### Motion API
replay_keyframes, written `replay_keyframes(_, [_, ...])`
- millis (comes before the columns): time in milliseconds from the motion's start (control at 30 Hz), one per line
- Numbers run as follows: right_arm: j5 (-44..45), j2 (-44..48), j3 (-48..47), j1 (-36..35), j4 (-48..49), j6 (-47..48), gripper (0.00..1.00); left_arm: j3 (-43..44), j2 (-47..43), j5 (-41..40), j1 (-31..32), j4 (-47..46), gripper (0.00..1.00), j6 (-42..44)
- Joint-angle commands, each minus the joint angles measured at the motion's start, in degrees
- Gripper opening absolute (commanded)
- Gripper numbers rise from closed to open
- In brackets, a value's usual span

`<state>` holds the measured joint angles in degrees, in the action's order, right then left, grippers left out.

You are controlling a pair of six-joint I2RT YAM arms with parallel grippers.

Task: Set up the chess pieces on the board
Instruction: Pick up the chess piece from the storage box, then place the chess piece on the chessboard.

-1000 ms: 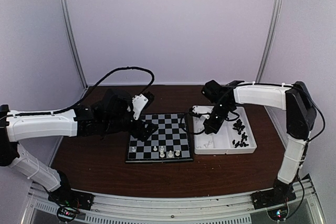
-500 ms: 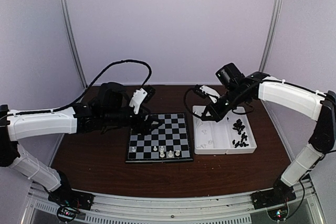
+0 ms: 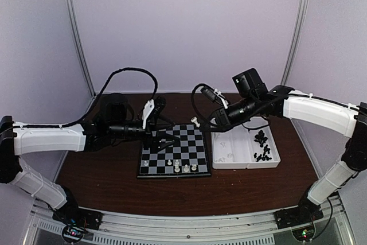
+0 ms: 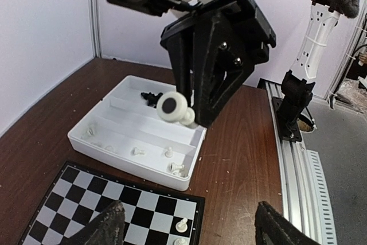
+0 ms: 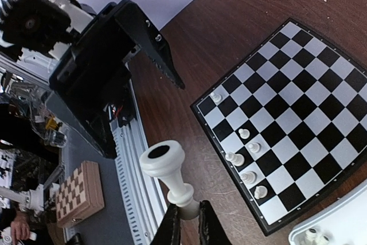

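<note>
Your right claw (image 5: 188,222) is clenched on a white chess piece (image 5: 165,167) above the board's (image 3: 189,142) far right corner; left claw (image 3: 163,140) hangs released. Few white pieces (image 3: 184,167) stand placed; black ones (image 3: 262,144) lie in the tray (image 3: 246,165), toward the worktop's (image 3: 103,182) right edge.

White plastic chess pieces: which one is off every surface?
The piece pinched in the right gripper; others sit on the checkered board or white tray.

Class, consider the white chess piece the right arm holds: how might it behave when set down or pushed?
Probably stiff and light: the right fingers carry the white piece by its narrow end alone. Its wide round base should stand steadily, though a high push might tip it and let it roll.
</note>
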<state>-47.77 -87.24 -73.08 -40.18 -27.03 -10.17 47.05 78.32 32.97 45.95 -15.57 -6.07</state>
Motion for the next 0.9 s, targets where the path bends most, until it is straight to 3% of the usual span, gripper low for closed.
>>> replay_keyframes(0, [-1.81,-1.96,-0.99,-0.74,7.42,-11.00,0.11,-2.40,-0.42,-0.48,0.07,-11.12,0.77,4.73])
replay_keyframes(167, [0.07,-2.43,0.43,-2.11,12.23,-14.84,0.11,-3.03,-0.61,-6.27,0.10,-12.39,0.77,3.56])
replay_keyframes(400, [11.09,-3.99,-3.74,-6.54,0.04,-1.47,0.11,1.14,-0.79,-9.59,0.02,-6.65,0.80,-7.88])
replay_keyframes(500, [16.19,-3.95,-4.04,-8.14,-0.10,1.98,0.11,3.59,-0.37,-7.45,0.01,-4.25,0.80,-13.74])
replay_keyframes(667, [13.47,-5.85,-5.59,-8.31,1.60,1.29,0.11,1.60,-1.13,-2.48,0.01,-10.76,0.75,-21.83])
replay_keyframes(867, [11.68,-5.38,-5.24,-8.68,4.97,1.03,0.12,2.80,-1.14,-0.84,0.01,-5.96,0.68,-22.24])
